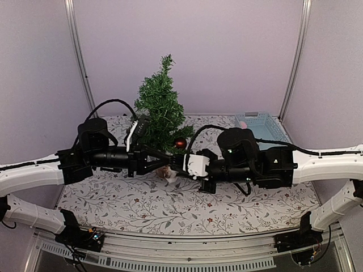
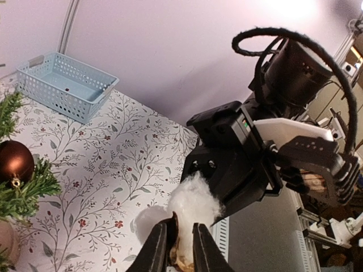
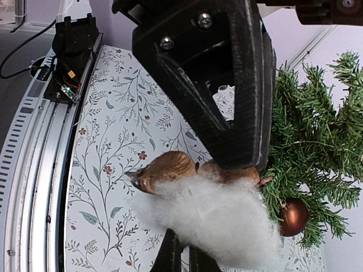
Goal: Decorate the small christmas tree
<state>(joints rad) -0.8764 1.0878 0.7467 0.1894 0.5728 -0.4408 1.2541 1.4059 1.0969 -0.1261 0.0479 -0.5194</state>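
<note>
The small christmas tree (image 1: 159,107) stands at the back of the table, its stump hidden behind my left arm. A red-brown bauble (image 1: 180,143) hangs on its lower right branch and also shows in the right wrist view (image 3: 294,216). My left gripper (image 1: 165,165) and right gripper (image 1: 177,168) meet tip to tip in front of the tree. The left gripper (image 2: 182,249) is closing on a brown ornament (image 3: 167,170) with white fluff (image 2: 195,198). The right gripper (image 3: 184,258) is shut on the white fluff (image 3: 227,221) from below.
A light-blue plastic basket (image 1: 258,126) sits at the back right of the floral tablecloth (image 1: 142,204); it also shows in the left wrist view (image 2: 65,85). Tree branches (image 3: 317,141) are close beside the held ornament. The metal table rail (image 3: 34,170) runs along the near edge.
</note>
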